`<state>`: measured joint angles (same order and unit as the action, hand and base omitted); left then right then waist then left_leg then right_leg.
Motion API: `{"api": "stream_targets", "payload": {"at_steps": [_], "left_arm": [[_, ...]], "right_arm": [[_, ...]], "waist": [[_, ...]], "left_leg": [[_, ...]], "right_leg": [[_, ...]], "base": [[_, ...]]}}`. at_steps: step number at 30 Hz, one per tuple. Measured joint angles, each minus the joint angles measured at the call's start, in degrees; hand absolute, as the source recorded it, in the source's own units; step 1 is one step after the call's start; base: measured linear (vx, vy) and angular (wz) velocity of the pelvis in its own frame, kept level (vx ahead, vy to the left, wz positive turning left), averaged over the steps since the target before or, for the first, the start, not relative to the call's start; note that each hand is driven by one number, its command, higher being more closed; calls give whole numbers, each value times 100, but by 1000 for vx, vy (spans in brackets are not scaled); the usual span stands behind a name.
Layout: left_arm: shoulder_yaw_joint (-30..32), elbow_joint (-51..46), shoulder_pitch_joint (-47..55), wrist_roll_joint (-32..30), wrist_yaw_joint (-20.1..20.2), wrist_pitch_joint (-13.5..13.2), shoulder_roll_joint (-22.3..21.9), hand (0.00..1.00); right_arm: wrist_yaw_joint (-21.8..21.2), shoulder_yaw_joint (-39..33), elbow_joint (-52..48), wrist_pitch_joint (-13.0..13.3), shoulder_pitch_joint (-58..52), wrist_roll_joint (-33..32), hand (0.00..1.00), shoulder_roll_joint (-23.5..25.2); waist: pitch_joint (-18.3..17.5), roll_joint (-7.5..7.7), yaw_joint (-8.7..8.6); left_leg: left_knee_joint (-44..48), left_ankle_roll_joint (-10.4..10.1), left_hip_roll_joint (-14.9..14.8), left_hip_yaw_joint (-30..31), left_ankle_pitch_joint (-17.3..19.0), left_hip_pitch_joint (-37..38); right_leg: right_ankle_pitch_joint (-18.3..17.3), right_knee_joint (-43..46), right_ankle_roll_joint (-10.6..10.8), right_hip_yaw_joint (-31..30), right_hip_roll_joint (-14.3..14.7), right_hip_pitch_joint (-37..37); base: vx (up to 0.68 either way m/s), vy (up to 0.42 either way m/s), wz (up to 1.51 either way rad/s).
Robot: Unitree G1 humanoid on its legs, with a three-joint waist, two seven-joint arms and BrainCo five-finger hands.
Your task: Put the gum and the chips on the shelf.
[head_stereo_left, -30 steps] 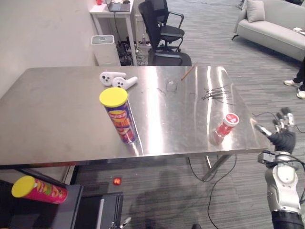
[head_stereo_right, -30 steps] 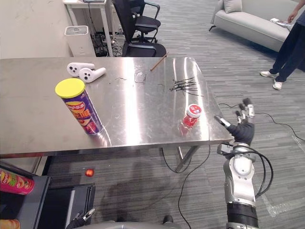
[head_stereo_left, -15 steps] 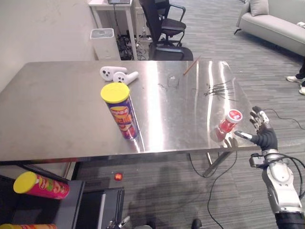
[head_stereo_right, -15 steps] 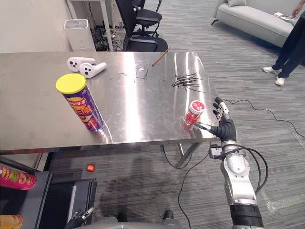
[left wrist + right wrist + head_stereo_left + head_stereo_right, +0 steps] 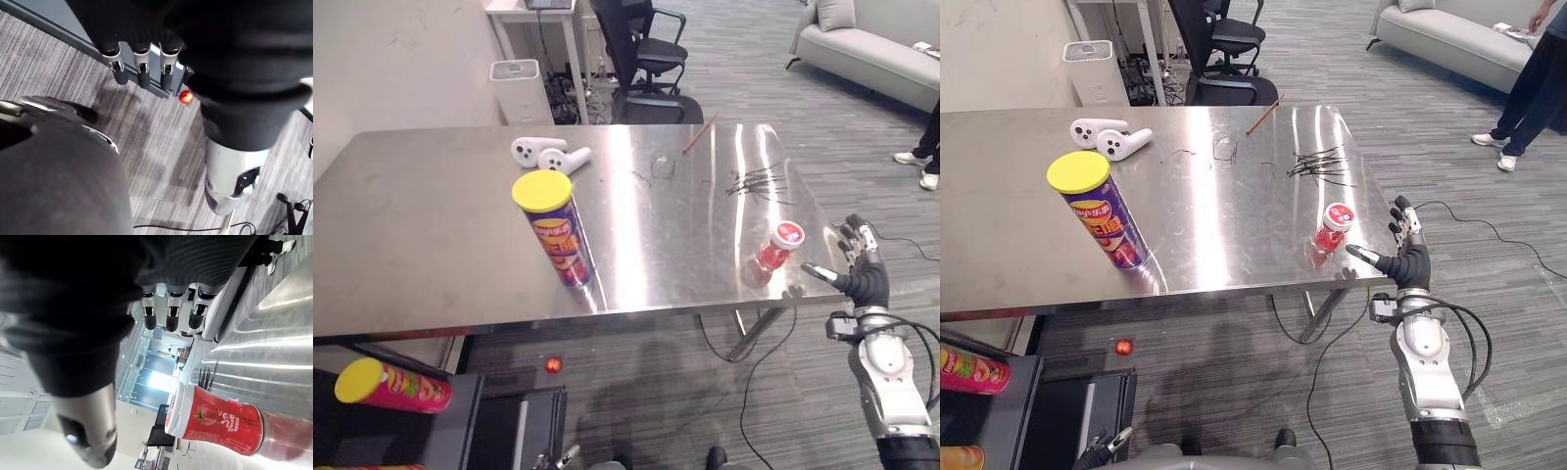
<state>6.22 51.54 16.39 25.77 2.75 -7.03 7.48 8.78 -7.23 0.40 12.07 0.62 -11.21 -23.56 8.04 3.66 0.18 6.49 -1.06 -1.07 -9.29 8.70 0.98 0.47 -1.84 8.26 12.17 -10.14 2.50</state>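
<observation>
The gum (image 5: 776, 247) is a small red bottle with a white lid, standing near the right front corner of the steel table (image 5: 411, 235). In the right wrist view the gum (image 5: 215, 418) shows just past my straight fingers. My right hand (image 5: 864, 277) hovers open beside the table's right edge, a short way right of the gum and apart from it. A tall purple chips can (image 5: 553, 227) with a yellow lid stands upright at the table's front middle. My left hand (image 5: 139, 71) hangs open over the floor, holding nothing.
A dark shelf (image 5: 470, 416) at the lower left holds a pink chips can (image 5: 391, 387) lying on its side. Two white controllers (image 5: 548, 155), a wooden stick (image 5: 701, 133) and black ties (image 5: 754, 181) lie on the table's far part. A red ball (image 5: 553, 365) lies underneath. A person's legs (image 5: 1528, 88) show at right.
My right hand has come in from the right toward the gum, ending nearer to it than a second ago. The camera shifted slightly. The gum and chips have not moved.
</observation>
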Motion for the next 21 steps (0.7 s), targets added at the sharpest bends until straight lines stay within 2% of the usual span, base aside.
{"api": "stream_targets", "payload": {"at_steps": [12,21], "left_arm": [[-153,-2,-4,-1,-12,9,54,0],[-157,-3,-35,-6,-13,18,53,0]], "right_arm": [[217,2,543,7,63,2,0,20],[284,89,980,11,477,4,0,20]], "waist": [[52,-33,14],[235,-65,35]], "left_leg": [[-10,4,0,2,-3,-28],[-19,34,31,23,-35,-52]], "right_leg": [[23,-10,-25,7,6,-21],[59,-21,-19,15,-8,-32]], "base": [[0,0,0],[-12,2,0]]}}
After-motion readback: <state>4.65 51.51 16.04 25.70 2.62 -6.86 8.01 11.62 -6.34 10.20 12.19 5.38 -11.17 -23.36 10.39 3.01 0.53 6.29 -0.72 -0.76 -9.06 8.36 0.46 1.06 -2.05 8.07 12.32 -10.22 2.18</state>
